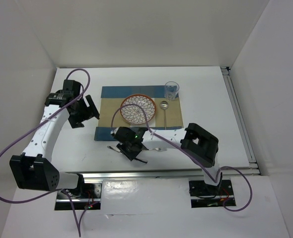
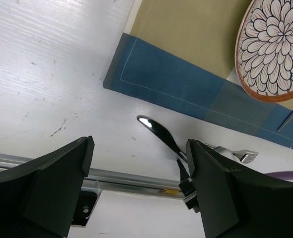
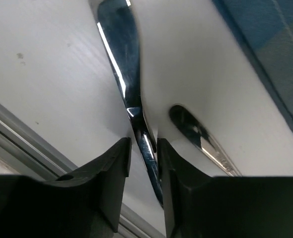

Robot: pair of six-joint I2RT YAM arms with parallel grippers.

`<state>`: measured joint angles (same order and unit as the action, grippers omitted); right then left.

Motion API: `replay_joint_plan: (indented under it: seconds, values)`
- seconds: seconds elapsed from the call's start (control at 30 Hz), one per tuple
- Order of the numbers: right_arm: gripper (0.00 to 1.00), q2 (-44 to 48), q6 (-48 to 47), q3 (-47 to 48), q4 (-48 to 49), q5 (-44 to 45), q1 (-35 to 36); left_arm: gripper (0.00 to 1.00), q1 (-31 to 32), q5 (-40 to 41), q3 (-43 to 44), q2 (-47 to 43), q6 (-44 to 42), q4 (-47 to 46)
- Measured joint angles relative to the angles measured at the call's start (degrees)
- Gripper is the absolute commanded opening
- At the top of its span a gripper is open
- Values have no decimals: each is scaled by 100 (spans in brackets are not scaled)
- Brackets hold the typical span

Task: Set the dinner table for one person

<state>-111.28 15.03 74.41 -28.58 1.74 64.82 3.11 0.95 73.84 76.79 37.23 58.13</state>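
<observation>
Steel utensil [image 3: 129, 84] between right gripper's closing jaws, arm bent low over table [image 1: 206, 99]; left gripper [image 2: 140, 148] aloft, jaws apart; utensil's head hidden.

You'll see a blue-and-tan striped mat [image 1: 109, 94] with a flower-patterned, orange-rimmed plate [image 1: 138, 108] lying on it. A clear glass [image 1: 172, 90] stands upright at the mat's far right corner. A spoon [image 1: 164, 113] lies on the mat just right of the plate, bowl at the far end. Off the mat's near edge, on the desk [image 1: 87, 148], lie a fork [image 1: 159, 148] and what looks like a knife [image 3: 119, 44].
</observation>
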Motion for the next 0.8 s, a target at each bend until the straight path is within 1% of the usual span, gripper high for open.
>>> replay_joint_plan:
  seconds: [0.03, 0.07, 0.13, 0.17, 0.27, 0.3, 0.37, 0.8]
  values:
    - [37, -17, -42, 13, -4, 35, 63, 94, -15, -9, -2, 0, -2, -4]
    - [33, -31, -85, 31, -7, 66, 120, 94, -26, -20, -2, 0, -13, -4]
    - [29, -70, -162, 79, -7, 85, 234, 94, -31, -33, -13, 0, -70, -7]
    - [24, -79, -181, 87, -2, 94, 275, 94, -42, -39, -13, 0, -87, -9]
    - [13, -81, -229, 96, -4, 116, 319, 94, -70, -68, -13, -2, -105, -9]
    - [7, -81, -247, 96, -4, 116, 319, 94, -79, -72, -13, -4, -105, -9]
    - [1, -81, -269, 98, -4, 131, 326, 94, -81, -81, -13, -7, -105, -9]
    - [0, -13, -706, 103, -70, 610, 385, 94, -223, -87, -15, -122, -125, -11]
